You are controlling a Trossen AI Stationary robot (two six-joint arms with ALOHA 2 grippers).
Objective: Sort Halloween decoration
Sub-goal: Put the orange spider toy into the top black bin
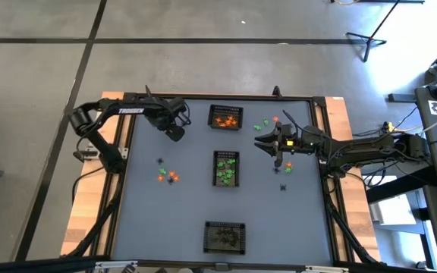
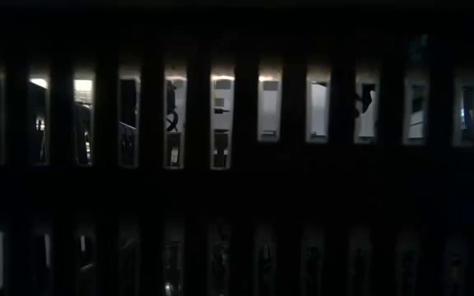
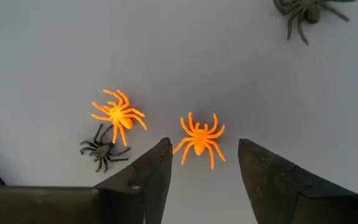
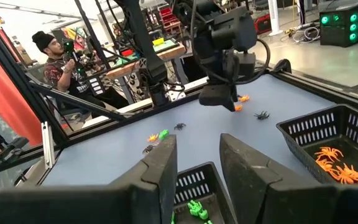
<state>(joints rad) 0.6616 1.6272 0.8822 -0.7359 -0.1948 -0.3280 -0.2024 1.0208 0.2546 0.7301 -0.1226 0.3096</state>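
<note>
From above, the left gripper (image 1: 174, 133) hangs beside the orange-filled basket (image 1: 225, 117) and the right gripper (image 1: 273, 144) among green decorations (image 1: 262, 126); wrist views show left jaws parted, empty, flanking an orange spider (image 3: 199, 138) on the counter (image 3: 166, 50), right jaws parted, empty

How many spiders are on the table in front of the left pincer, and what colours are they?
orange spiders: 2
dark spiders: 2 (one partly cut off at the edge of the left wrist view)
Total: 4
</note>
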